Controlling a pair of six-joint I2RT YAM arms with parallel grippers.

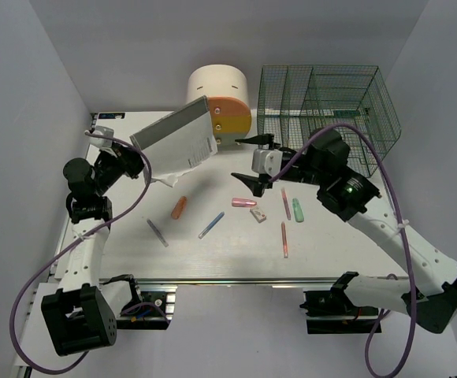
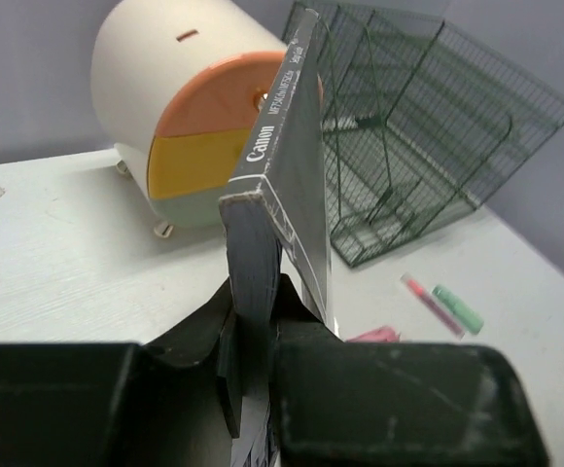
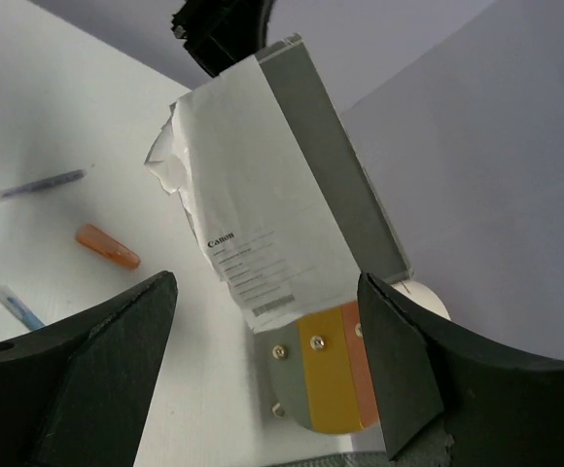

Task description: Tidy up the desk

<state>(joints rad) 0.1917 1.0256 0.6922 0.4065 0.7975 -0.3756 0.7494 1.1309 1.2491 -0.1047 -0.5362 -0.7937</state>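
So there were two containers on the desk (image 1: 221, 256), the big white top under both arms. One was a rounded cream drawer box (image 1: 221, 94) at the far edge, the other a green wire mesh organizer (image 1: 331, 106) just right of it. The drawer box's orange and yellow fronts looked shut, so the contents were hidden. A pale stick-like thing (image 2: 355, 124) showed through the mesh, but it was impossible to tell whether it sat inside. The left gripper (image 1: 138, 163) was pinched tight on the lower end of one grey Canon box (image 1: 177, 140), holding it tilted in the air just left of the drawer box. The right gripper (image 1: 239, 160) hung right in front of the drawer box, jaws spread wide with nothing between them. Loose stuff on the near side of the drawer box came to eight pieces. There were four thin pens: a grey pen (image 1: 157, 232), blue pen (image 1: 211, 224), pink pen (image 1: 285, 203) and red pen (image 1: 284, 239). There were three stubby ones: an orange marker (image 1: 179, 207), pink marker (image 1: 244, 202) and green marker (image 1: 298, 209). The last was one small white bit (image 1: 258, 214).
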